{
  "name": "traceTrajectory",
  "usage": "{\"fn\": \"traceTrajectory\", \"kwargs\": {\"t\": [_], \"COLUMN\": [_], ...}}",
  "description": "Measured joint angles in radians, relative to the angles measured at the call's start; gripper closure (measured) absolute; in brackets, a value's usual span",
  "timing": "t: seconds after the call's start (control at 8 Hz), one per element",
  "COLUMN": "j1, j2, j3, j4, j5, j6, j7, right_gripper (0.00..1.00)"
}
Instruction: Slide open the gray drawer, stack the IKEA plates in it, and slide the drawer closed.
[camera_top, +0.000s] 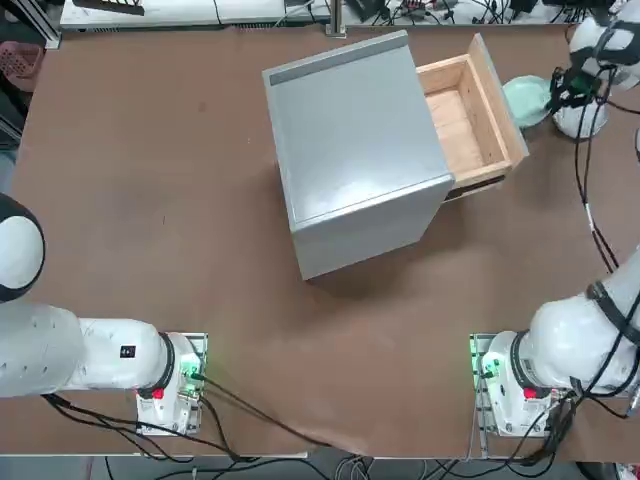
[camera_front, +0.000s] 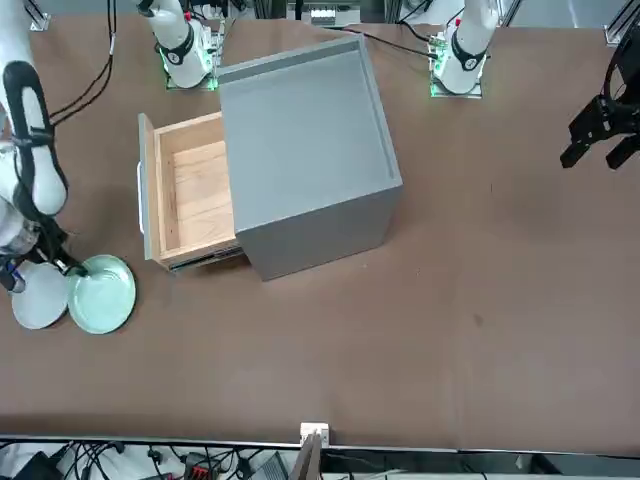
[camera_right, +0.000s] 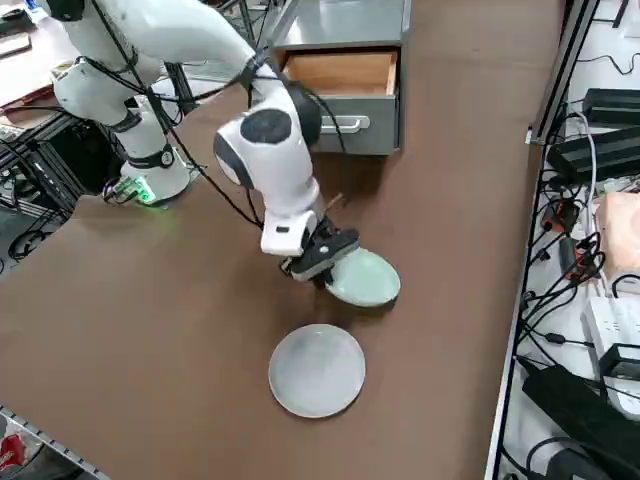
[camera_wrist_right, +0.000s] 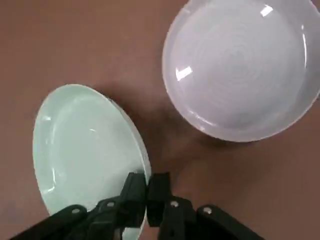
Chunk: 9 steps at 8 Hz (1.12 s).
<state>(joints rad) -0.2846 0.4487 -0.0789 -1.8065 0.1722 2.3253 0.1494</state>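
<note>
- The mint green plate (camera_wrist_right: 85, 150) is hanging tilted, its rim pinched between the right gripper (camera_wrist_right: 146, 192) fingers, the whole plate held up off the table (camera_right: 150, 300).
- It's small, round, shallow and glossy; the white-gray plate (camera_wrist_right: 240, 65) is lying flat just beside the gripper, apart from the green one.
- The gray drawer (camera_right: 345, 90) is standing open beyond the gripper, with bare wood inside and a matte gray front.
- The right arm is bending down steeply, wrist pointing at the tabletop.
</note>
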Motion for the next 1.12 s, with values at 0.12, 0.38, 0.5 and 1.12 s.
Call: {"fn": "traceTrajectory", "kwargs": {"t": [0.12, 0.38, 0.5, 1.12], "j1": [-0.001, -0.009, -0.02, 0.012], "j2": [-0.054, -0.129, -0.149, -0.293], "j3": [0.0, -0.003, -0.005, 0.015], "j4": [0.029, 0.136, 0.205, 0.306], "j5": [0.044, 0.077, 0.096, 0.207], "j6": [-0.095, -0.307, -0.409, -0.696], "j7": [-0.041, -0.066, -0.07, -0.082], "right_gripper": [1.0, 1.0, 1.0, 1.0]}}
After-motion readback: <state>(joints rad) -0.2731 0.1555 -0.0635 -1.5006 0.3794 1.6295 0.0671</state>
